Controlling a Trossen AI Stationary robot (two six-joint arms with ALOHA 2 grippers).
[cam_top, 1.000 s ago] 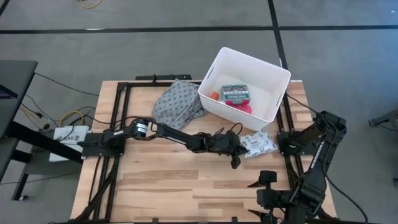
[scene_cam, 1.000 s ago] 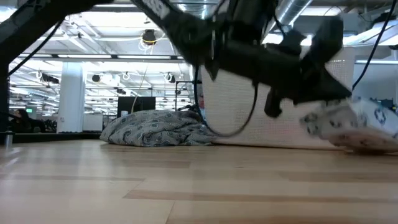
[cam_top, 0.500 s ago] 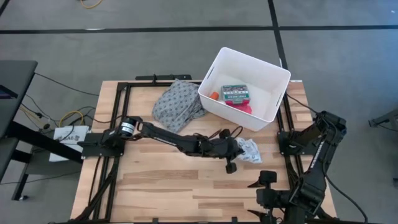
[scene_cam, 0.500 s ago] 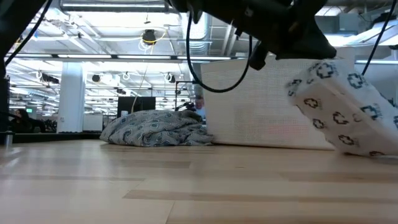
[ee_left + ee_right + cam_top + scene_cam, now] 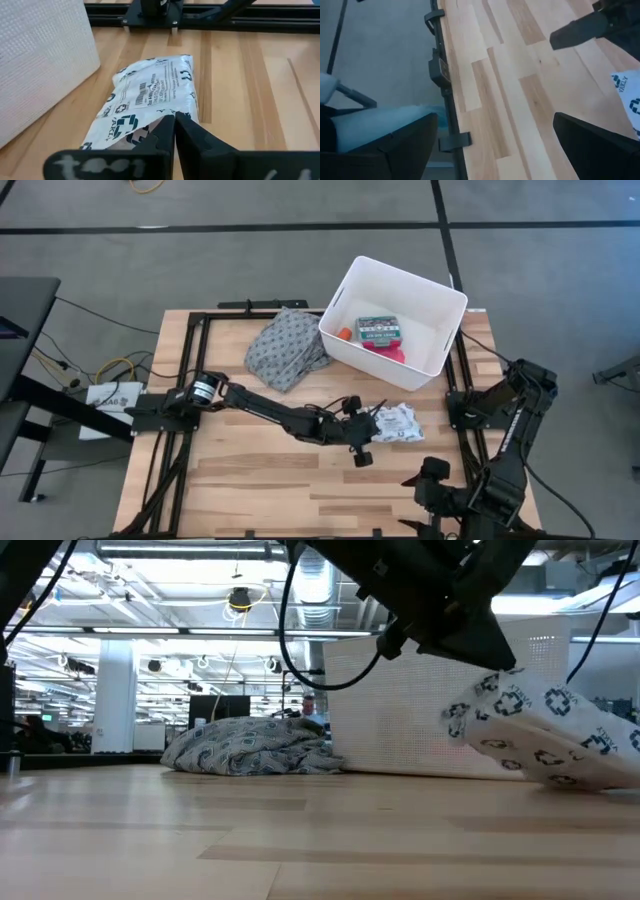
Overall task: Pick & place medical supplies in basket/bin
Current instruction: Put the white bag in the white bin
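My left gripper point(image 5: 368, 427) reaches across the table's middle and is shut on the white patterned soft pack point(image 5: 398, 423), which lies right of it and in front of the bin. The white bin point(image 5: 440, 300) stands at the far right. It holds the green first-aid box point(image 5: 380, 330), the orange tube point(image 5: 344, 334) and something pink point(image 5: 392, 351). My right gripper point(image 5: 495, 145) is open and waits high over the table's near right corner point(image 5: 430, 475). The white roll and the grey strip are not in view. My left gripper pinches the soft pack's left end point(image 5: 150, 125) between its two shut fingers point(image 5: 200, 145), coming from the table's left and slanting downward. The pack is tilted: the pinched end point(image 5: 470, 712) is raised and the right end point(image 5: 595, 777) rests on the table.
The grey dotted cloth point(image 5: 285, 345) lies bunched left of the bin at the far side. Black frame rails point(image 5: 190, 380) run along the table's edges. Bare wood point(image 5: 250, 470) spreads over the near left part of the table.
My left gripper has drawn back toward the table's left and a little toward its near edge, taking the soft pack along. The pack's left end has come up off the wood while its right end has stayed down, so the pack now stands tilted.
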